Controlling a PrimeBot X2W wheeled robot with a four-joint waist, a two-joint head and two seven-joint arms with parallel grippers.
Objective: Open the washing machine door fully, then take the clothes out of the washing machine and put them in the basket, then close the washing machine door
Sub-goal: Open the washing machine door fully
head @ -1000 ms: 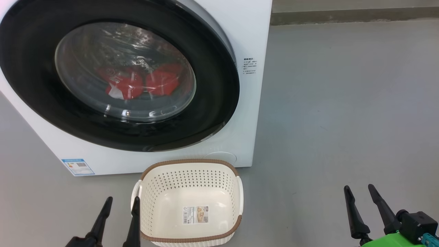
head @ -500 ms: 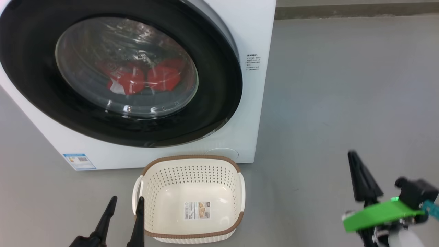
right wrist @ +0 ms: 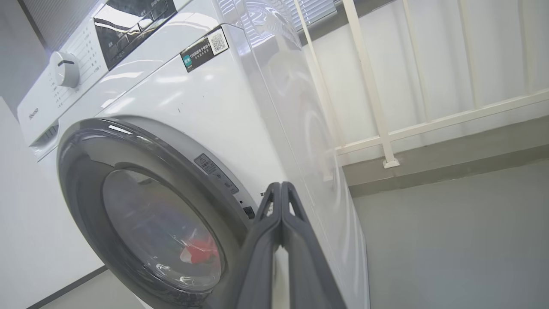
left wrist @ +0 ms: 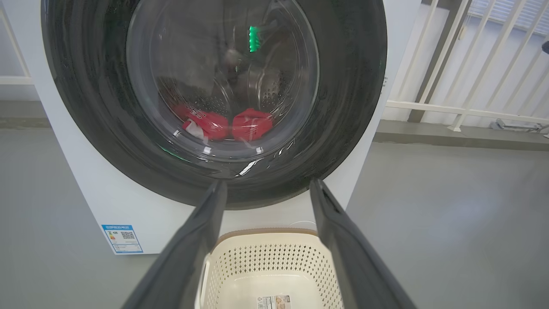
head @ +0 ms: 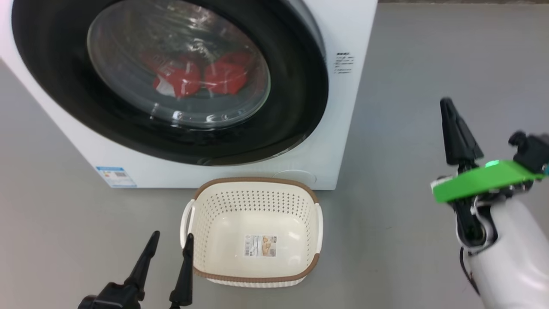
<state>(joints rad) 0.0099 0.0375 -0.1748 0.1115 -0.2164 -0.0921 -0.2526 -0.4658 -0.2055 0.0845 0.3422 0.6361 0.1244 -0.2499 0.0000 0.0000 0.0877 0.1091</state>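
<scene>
The washing machine (head: 351, 107) stands ahead with its door (head: 300, 107) lying flat against the front. Behind the glass, the red clothes (head: 201, 77) lie low in the drum. On the floor just in front sits the basket (head: 255, 180), holding no clothes. Beside the basket's left handle, my left gripper (head: 171, 235) is open and holds nothing. In the left wrist view it (left wrist: 267, 183) frames the basket (left wrist: 266, 257) and the door (left wrist: 351, 107). My right gripper (head: 447, 102) is raised at the right, shut on nothing, off the machine's right corner. Its tips (right wrist: 281, 184) point at that front corner.
Grey floor (head: 407, 86) stretches to the right of the machine. A white railing (right wrist: 377, 107) on a low kerb runs behind it. A blue energy sticker (head: 116, 177) marks the machine's lower left front. The control panel and knob (right wrist: 64, 71) sit on top.
My right arm has risen and moved forward, and its fingers have come together. The head camera has shifted, sliding the whole picture. The left gripper keeps its place by the basket.
</scene>
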